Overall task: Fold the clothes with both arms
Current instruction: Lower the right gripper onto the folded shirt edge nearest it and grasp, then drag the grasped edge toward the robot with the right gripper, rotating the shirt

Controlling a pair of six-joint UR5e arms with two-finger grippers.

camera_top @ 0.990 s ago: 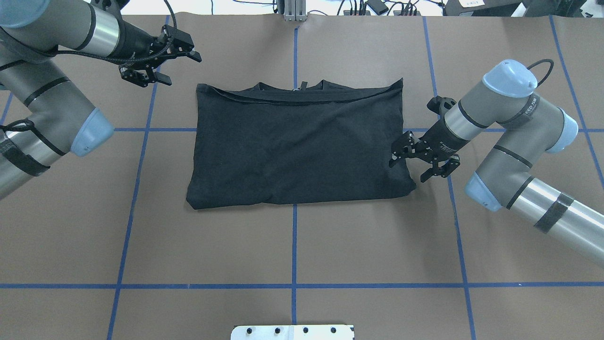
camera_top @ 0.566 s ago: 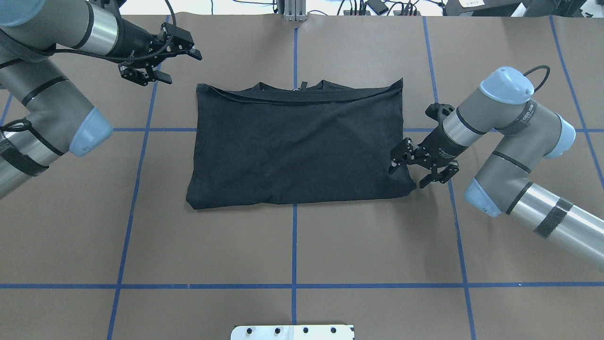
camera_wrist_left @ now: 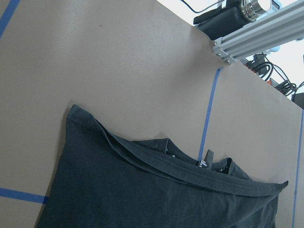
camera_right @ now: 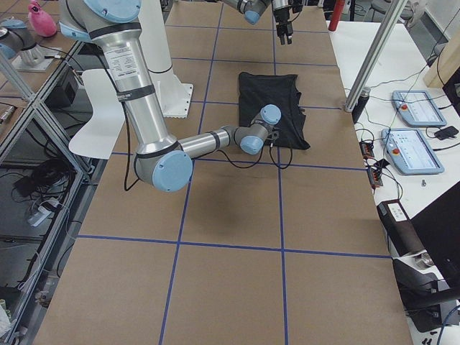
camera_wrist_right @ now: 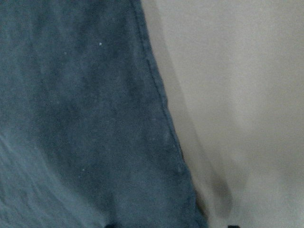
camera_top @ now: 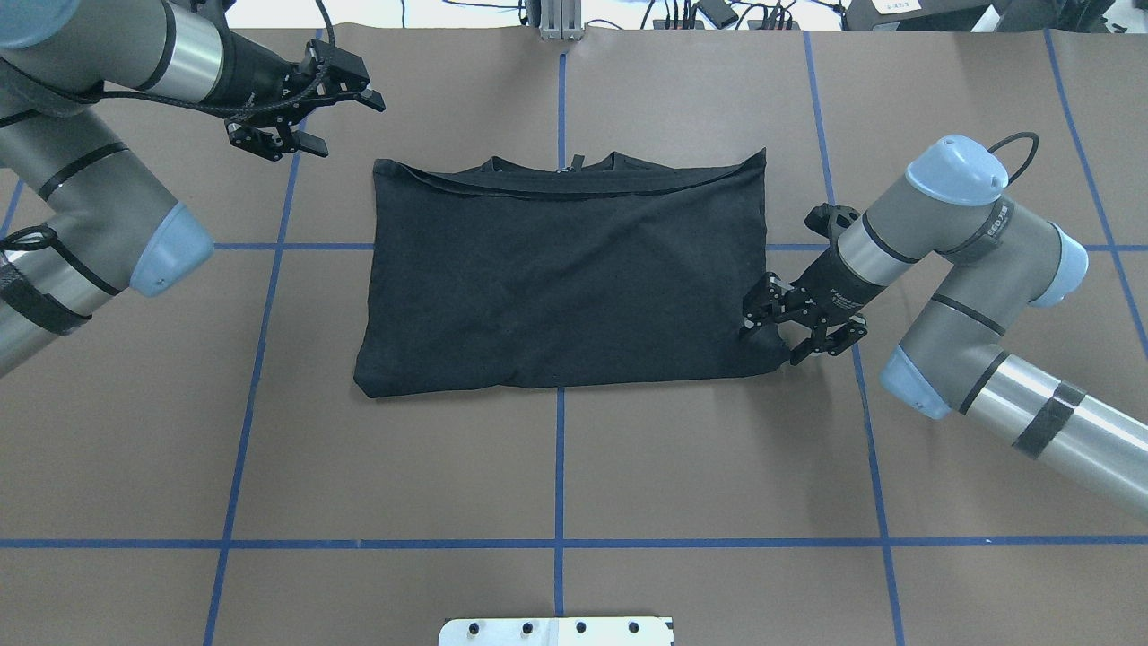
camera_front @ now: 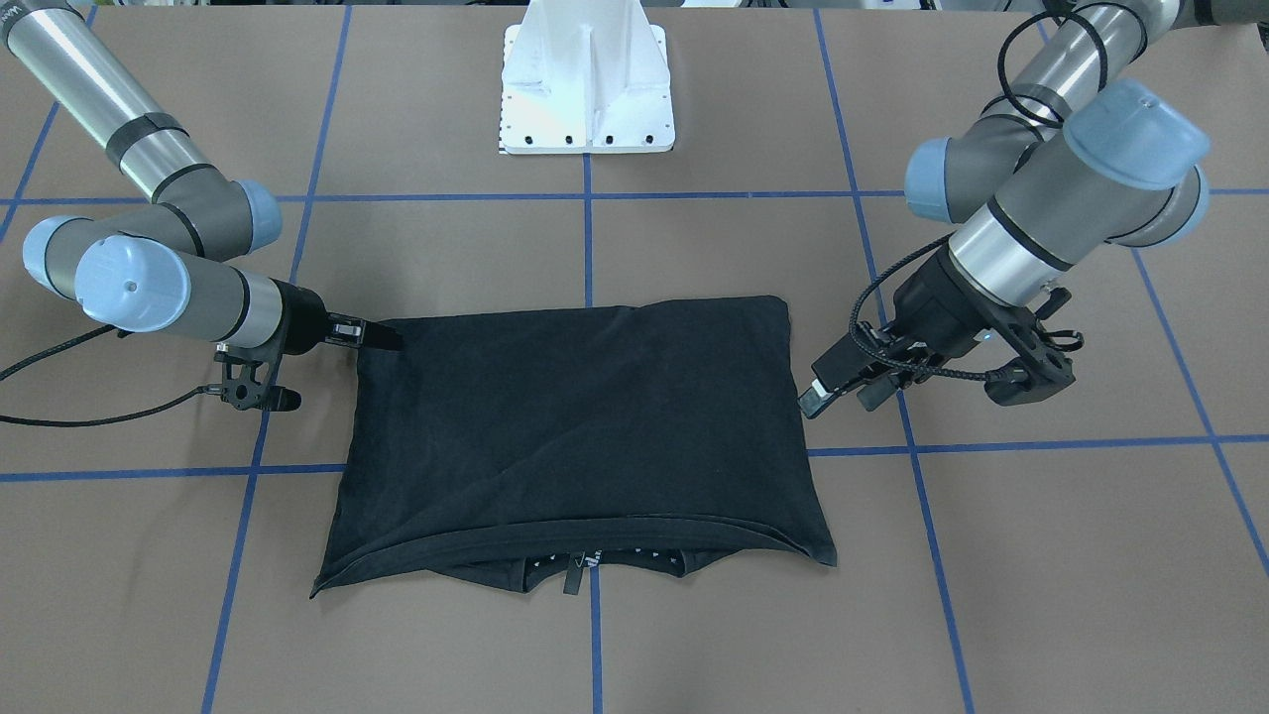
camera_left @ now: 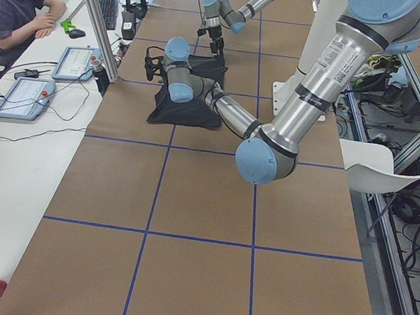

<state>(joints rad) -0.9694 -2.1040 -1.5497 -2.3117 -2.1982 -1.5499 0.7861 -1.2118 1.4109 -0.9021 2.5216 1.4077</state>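
The black T-shirt point(camera_top: 565, 278) lies flat on the table point(camera_top: 628, 467) as a wide rectangle, plain side up. Its collar point(camera_top: 574, 164) peeks out from under the top layer along the edge farthest from the robot. I'd judge one lengthwise fold is done, with at least a crosswise fold left before it is a tidy packet.

The right gripper point(camera_top: 769, 344) is down at the shirt's near corner with its fingers apart. One finger lies over the cloth and the other on bare table just outside, and in its wrist view the hem runs between them. It hasn't pinched anything yet.

The left gripper point(camera_top: 345, 126) hangs above the table, also spread and holding nothing. The shirt's far corner is near its fingertips but clear of them. To my eye, both corners need gripping before the next fold can start.
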